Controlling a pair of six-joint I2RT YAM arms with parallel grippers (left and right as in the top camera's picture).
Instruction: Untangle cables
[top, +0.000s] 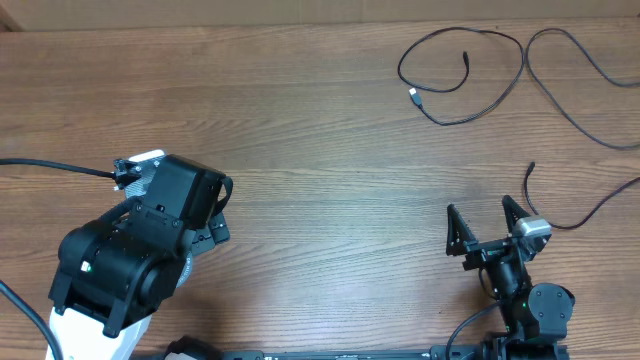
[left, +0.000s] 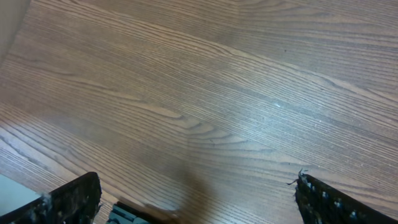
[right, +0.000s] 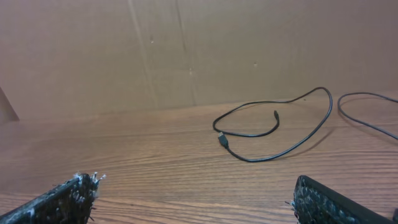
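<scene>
The cables lie at the table's far right. One thin black cable (top: 440, 123) forms a loose loop, its silver tip (top: 413, 96) pointing inward; the right wrist view shows it as the looped cable (right: 255, 160). A second cable (top: 548, 30) curves beside it toward the right edge, seen as the second cable (right: 357, 94). A third strand (top: 575, 227) runs just right of my right gripper (top: 480, 208), which stands open, empty, short of the loop. My left gripper (top: 222, 212) is open at the left, far from them. Bare wood shows between both the left gripper (left: 196, 186) and right gripper (right: 196, 186) fingers.
A cardboard wall (right: 186, 56) stands behind the table's far edge. A thicker black wire (top: 50, 165) runs from the left arm's wrist off the left edge. The left arm's bulky body (top: 130, 260) fills the near left corner.
</scene>
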